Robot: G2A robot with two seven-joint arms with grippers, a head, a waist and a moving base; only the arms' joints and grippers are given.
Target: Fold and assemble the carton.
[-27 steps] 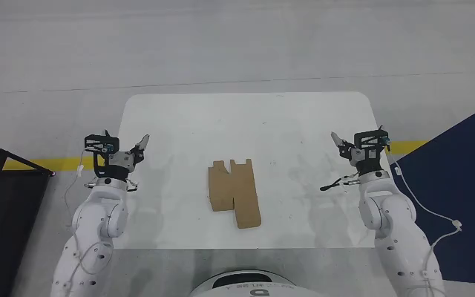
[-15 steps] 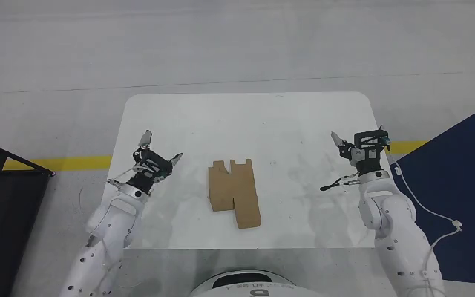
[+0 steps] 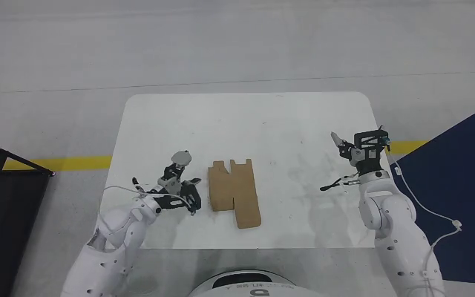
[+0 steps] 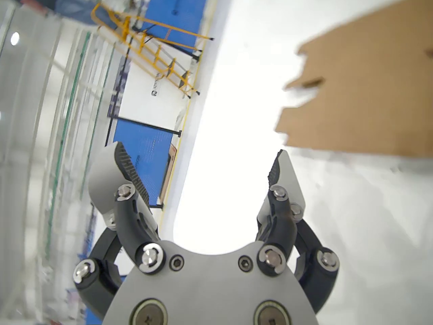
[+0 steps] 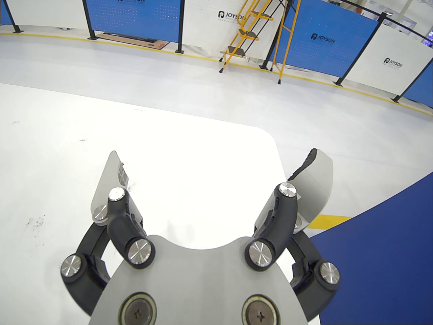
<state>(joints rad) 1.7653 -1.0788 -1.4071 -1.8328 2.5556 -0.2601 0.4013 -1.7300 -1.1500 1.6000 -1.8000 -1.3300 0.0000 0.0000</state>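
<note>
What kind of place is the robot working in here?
Probably a factory hall or industrial test area: blue and white barrier panels fence off a smooth grey floor, a yellow step ladder stands by them, and a yellow line is painted on the floor.

A white worktop (image 5: 169,143) lies under the right end effector (image 5: 213,155). Beyond it stand a yellow step ladder (image 5: 235,49) and blue-and-white barrier panels (image 5: 135,4); a dark blue mat (image 5: 389,238) lies beside it.

- The blue and white barrier panels (image 5: 130,18) beyond the table each carry a short wordmark beside a small logo.
- A white panel (image 4: 145,103) in the left wrist view bears one small logo, too blurred to read.
</note>
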